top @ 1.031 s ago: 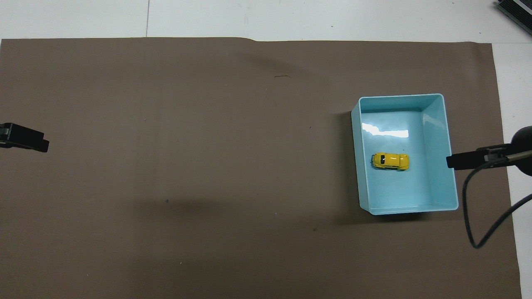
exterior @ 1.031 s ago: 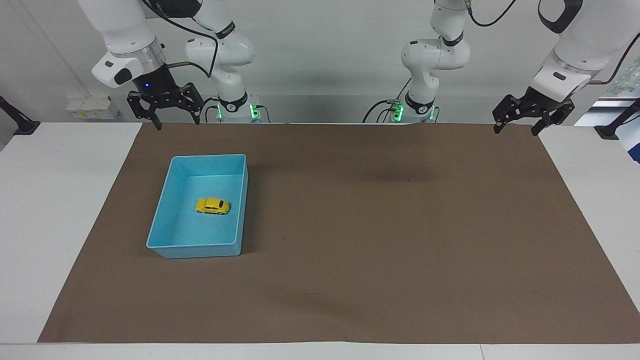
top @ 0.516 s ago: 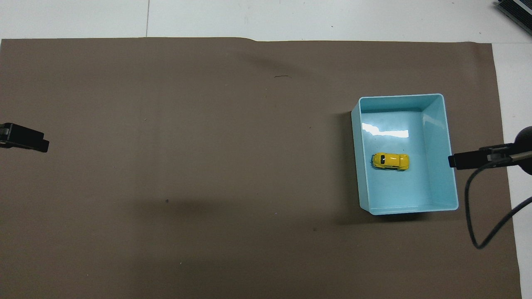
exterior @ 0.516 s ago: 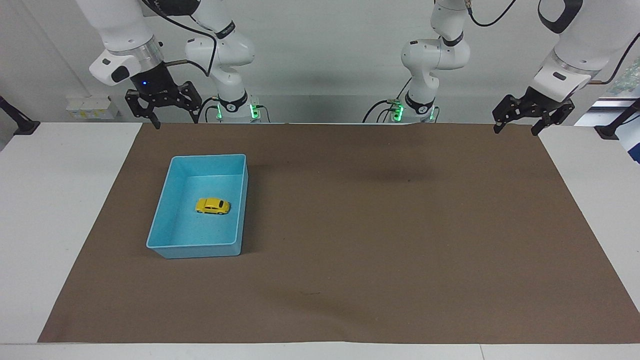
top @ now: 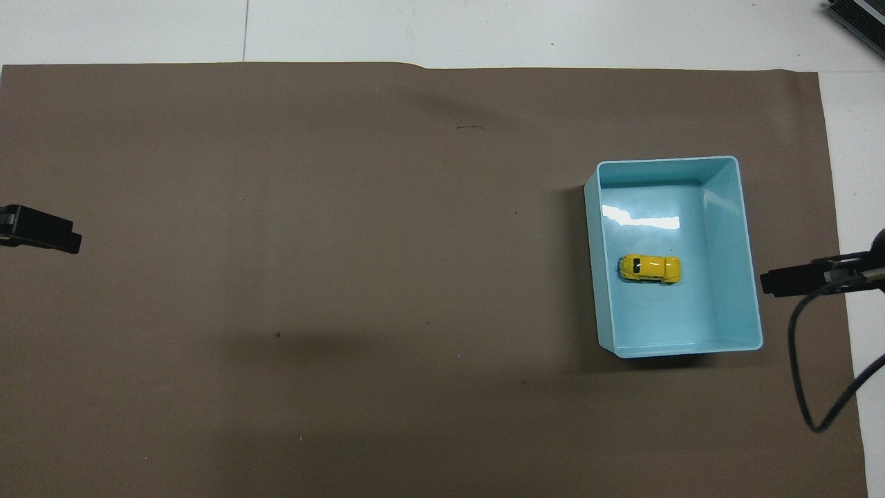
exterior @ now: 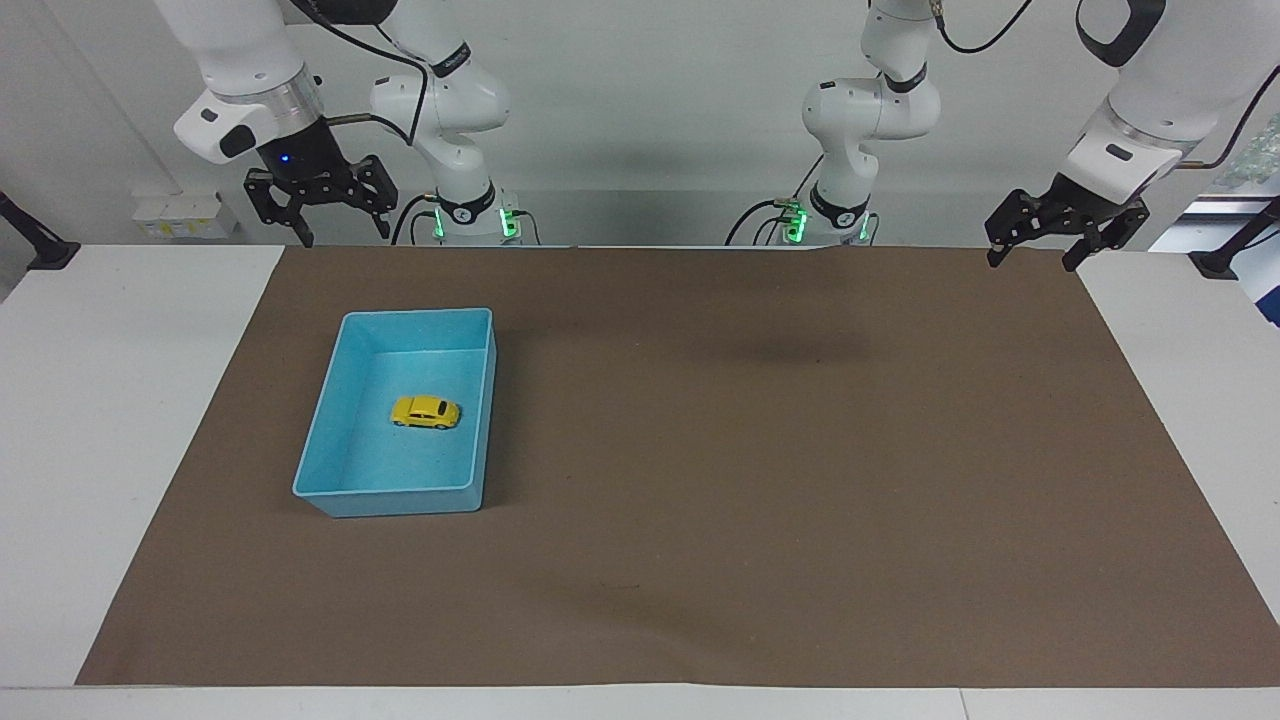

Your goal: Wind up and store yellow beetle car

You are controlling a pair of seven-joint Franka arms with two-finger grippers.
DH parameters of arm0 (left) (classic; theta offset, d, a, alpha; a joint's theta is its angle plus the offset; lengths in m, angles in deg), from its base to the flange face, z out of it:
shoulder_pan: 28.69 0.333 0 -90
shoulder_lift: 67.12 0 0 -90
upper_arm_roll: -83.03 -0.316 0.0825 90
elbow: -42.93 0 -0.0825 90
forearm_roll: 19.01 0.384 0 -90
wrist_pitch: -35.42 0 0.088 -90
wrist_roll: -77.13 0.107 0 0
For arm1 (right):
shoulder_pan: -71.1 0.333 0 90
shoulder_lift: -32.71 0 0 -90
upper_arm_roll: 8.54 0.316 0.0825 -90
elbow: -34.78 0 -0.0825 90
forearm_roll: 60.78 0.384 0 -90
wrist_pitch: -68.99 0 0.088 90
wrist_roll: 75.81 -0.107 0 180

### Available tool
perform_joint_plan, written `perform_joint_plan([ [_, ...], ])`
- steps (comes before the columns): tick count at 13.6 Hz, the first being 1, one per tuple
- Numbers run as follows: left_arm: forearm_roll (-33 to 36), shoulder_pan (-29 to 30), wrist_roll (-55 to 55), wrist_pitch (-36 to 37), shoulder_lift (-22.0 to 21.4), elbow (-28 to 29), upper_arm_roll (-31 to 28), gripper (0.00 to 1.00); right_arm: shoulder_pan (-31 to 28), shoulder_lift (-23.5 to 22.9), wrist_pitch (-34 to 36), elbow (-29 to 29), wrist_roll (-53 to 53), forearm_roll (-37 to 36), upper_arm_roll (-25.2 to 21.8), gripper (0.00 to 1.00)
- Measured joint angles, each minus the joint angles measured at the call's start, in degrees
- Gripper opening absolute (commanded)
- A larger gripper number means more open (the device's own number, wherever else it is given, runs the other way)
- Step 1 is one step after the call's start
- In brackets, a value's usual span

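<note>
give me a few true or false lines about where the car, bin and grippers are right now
1. The yellow car sits inside the blue bin. True.
2. The right gripper holds the car. False: it is open, raised by the table's edge nearest the robots, holding nothing.
3. The bin lies toward the left arm's end of the table. False: toward the right arm's end.
4. The left gripper is open and holds nothing. True.
5. The car lies on its roof. False: it stands on its wheels.

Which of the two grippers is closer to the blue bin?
The right gripper: it hangs at the bin's end of the table; the left gripper hangs at the other end.
</note>
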Motion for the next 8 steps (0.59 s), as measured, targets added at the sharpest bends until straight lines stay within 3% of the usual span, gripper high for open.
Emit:
perform_joint_plan([
  [8, 0.0, 0.0, 0.0, 0.0, 0.0, 0.0, 0.0, 1.00, 0.0, 0.3, 0.4, 0.0, 0.0, 0.0, -0.9, 1.00],
])
